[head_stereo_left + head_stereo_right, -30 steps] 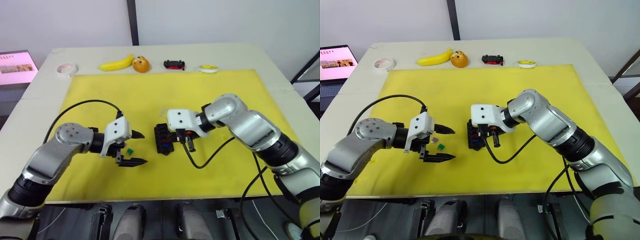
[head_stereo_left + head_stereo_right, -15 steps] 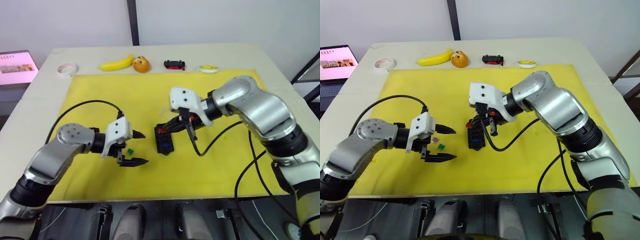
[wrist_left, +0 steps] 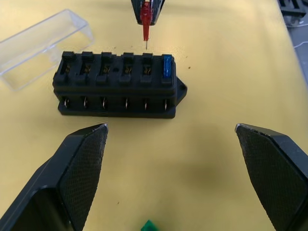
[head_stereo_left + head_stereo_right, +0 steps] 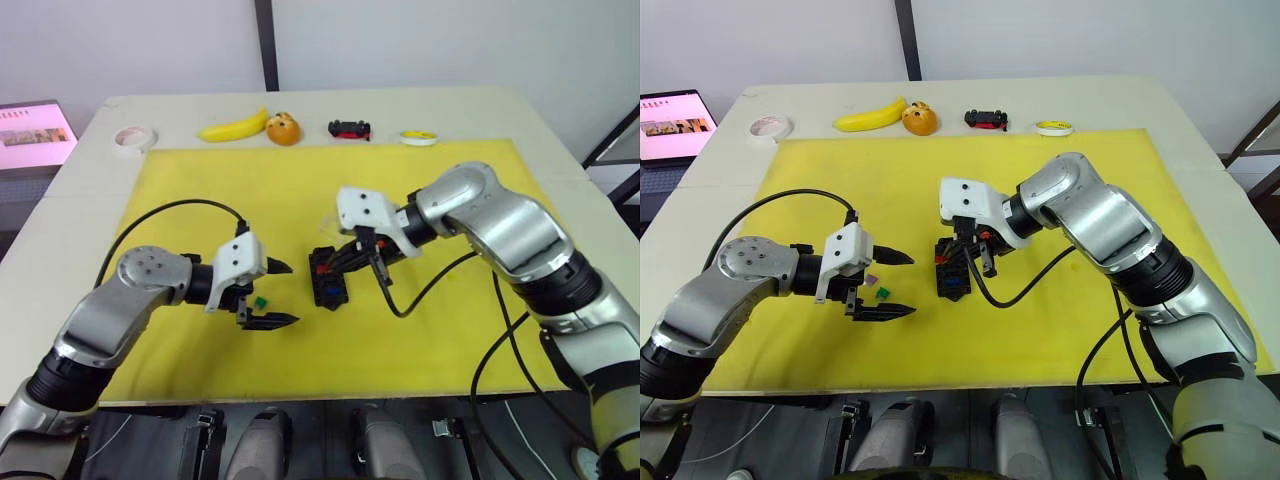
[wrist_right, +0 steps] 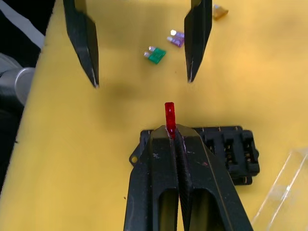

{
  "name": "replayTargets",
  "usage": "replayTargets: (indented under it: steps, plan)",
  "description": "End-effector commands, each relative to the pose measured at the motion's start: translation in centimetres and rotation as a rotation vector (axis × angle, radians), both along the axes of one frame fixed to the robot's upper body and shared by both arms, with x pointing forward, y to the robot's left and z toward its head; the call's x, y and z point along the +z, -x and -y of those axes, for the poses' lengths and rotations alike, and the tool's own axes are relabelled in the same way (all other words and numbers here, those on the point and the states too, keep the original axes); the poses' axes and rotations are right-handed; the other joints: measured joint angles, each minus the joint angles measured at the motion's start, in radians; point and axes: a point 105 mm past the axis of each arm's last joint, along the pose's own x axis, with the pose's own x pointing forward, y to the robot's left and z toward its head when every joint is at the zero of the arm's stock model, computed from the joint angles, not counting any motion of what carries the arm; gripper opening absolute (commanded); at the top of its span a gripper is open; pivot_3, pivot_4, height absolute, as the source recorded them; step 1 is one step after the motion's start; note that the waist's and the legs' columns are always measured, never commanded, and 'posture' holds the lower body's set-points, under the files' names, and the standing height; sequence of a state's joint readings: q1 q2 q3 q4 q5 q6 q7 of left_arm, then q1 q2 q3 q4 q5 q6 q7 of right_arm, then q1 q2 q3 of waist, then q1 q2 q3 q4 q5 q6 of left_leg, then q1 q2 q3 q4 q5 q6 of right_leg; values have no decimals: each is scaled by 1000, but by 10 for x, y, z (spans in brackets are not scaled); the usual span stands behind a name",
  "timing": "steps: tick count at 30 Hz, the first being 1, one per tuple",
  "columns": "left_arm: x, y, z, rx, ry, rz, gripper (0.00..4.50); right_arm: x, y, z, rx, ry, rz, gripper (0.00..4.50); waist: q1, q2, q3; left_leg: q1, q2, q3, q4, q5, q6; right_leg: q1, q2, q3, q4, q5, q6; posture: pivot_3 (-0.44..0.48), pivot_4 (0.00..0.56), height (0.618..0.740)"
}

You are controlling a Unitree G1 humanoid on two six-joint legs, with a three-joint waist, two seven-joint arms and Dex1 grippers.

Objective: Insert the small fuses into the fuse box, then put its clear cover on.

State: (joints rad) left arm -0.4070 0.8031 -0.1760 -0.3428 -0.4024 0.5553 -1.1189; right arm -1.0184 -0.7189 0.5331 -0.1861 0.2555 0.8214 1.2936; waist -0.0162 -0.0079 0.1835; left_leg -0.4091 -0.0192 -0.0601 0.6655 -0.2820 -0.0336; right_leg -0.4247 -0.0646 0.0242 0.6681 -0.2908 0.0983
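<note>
The right gripper (image 5: pixel 170 132) pinches a red fuse (image 5: pixel 169 114) just above the fuse box (image 3: pixel 118 86), near its blue fuse (image 3: pixel 167 66). The left gripper (image 3: pixel 173 178) gapes wide, a green fuse (image 5: pixel 156 55) between its fingers. The clear cover (image 3: pixel 43 45) lies just beyond the box.

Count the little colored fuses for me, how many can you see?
5, more may be hidden: red fuse held in the right gripper, blue in the black fuse box, green, purple and tan on the yellow mat.
</note>
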Motion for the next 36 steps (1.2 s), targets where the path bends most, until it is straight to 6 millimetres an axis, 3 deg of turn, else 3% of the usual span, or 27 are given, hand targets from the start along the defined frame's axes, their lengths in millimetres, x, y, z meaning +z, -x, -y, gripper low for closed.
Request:
replayTargets:
  steps: [1,17,30,36]
  plan:
    - [7,1,3,-18,6,41,4451,-2,-2,2,23,30,39,0,0,0,0,0,0,0,0,0,0,0,0,0,0,0,0,0,150,740]
    - [10,5,8,-24,7,47,4451,-15,-11,4,6,99,37,0,0,0,0,0,0,0,0,0,0,0,0,0,0,0,0,0,150,740]
    - [11,3,10,-25,7,47,4451,5,-2,-8,8,32,8,0,0,0,0,0,0,0,1,0,0,0,0,0,1,0,0,0,150,740]
    - [12,2,11,-28,9,49,4451,4,0,-8,-2,41,4,0,0,0,0,0,0,0,1,0,0,0,0,0,1,0,0,0,150,740]
